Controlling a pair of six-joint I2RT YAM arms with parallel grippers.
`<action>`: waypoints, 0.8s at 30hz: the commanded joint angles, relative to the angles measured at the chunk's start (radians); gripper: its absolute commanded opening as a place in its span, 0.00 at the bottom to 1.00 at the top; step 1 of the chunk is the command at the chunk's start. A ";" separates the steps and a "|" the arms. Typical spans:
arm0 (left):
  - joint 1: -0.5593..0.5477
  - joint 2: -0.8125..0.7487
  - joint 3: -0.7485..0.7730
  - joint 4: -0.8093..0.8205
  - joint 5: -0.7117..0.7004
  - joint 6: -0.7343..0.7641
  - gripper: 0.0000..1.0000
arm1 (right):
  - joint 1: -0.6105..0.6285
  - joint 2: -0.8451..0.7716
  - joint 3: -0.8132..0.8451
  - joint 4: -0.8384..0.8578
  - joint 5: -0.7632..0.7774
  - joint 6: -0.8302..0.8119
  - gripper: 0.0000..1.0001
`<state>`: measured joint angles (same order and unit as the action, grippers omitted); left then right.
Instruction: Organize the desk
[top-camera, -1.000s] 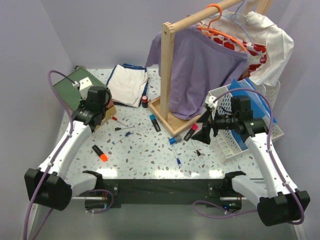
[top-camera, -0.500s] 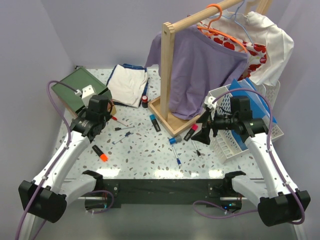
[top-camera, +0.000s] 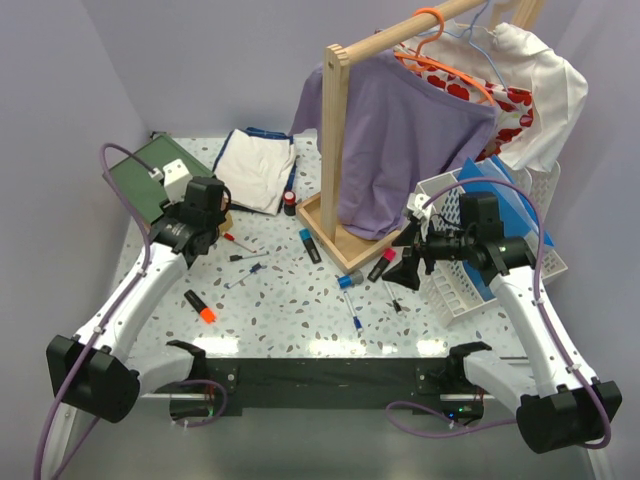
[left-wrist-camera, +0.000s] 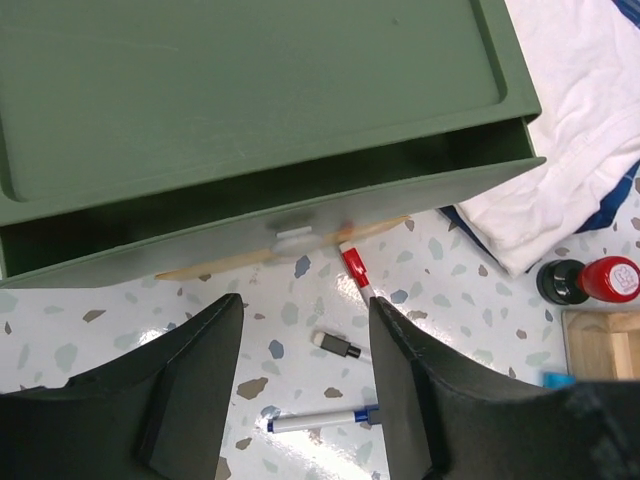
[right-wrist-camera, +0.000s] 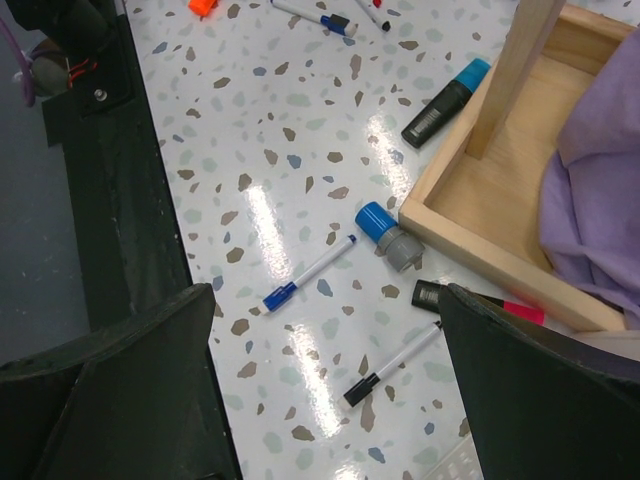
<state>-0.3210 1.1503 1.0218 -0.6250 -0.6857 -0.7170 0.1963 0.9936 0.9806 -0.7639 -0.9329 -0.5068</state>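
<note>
Spread and empty above the glossy speckled white counter (top-camera: 285, 300), left gripper (left-wrist-camera: 307, 310) is at the green box's slightly open drawer and right gripper (right-wrist-camera: 320, 300) hangs idle; next, the left gripper likely must work on the drawer's front.

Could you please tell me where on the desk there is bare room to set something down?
The largest bare patch of desk lies along the front rail, between the orange highlighter and the blue-capped pen. It is crowded from the green drawer box across to the wooden rack base, and between that base and the white basket.
</note>
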 joint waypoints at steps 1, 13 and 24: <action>0.017 0.044 0.054 0.013 -0.078 -0.024 0.59 | 0.006 -0.018 0.016 -0.002 0.003 -0.021 0.99; 0.048 0.114 0.080 0.042 -0.113 -0.022 0.53 | 0.012 -0.013 0.017 -0.003 0.012 -0.026 0.99; 0.059 0.161 0.100 0.060 -0.147 -0.006 0.45 | 0.012 -0.013 0.017 -0.005 0.016 -0.024 0.99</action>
<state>-0.2745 1.2980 1.0718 -0.6147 -0.7731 -0.7219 0.2028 0.9936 0.9806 -0.7700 -0.9249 -0.5140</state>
